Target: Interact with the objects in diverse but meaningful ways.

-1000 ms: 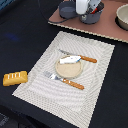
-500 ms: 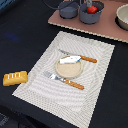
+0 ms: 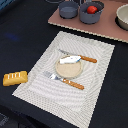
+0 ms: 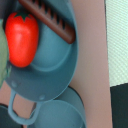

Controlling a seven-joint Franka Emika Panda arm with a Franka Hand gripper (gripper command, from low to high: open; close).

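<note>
While the wrist camera was held over the pot point(image 4: 52, 60), the tomato point(image 4: 21, 40) and sausage point(image 4: 50, 20) were seen inside it. The gripper was not seen, so its opening could not be told. If lowered off-centre, the pot rim could be struck and the pot tipped.

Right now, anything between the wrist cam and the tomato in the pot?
Nothing visible. In the wrist view the red tomato lies uncovered in the grey pot, with the brown sausage beside it, not over it. The tool itself is in neither view, so its clearance can't be judged.
</note>
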